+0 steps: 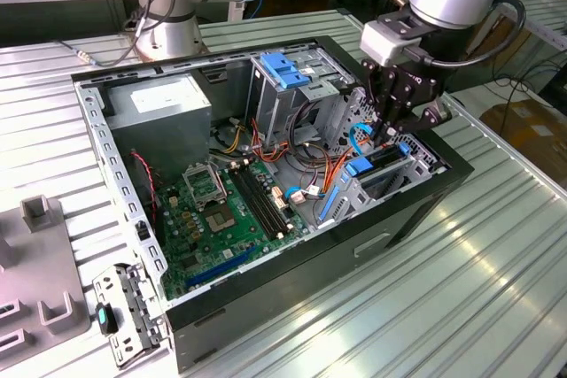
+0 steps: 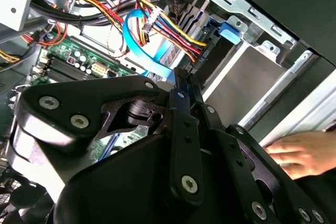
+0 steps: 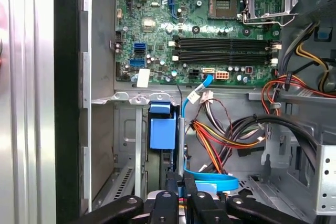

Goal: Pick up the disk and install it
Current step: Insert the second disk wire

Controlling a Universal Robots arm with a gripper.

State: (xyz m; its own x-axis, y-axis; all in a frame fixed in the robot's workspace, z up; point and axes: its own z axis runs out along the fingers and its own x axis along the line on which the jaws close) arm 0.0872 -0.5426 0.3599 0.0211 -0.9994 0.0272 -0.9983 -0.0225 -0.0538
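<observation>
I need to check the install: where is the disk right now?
In the exterior view the disk sits in the drive bay at the computer case's right end, directly under the gripper, beside the orange and blue cables.

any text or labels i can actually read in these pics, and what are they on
None can be read.
White sticker on the grey metal box in the exterior view: print too small.
White markings on the green circuit board in the first wrist view: too small to read.
White tag on the blue cable in the first wrist view: no print can be made out.
Gripper body: no print can be made out.
</observation>
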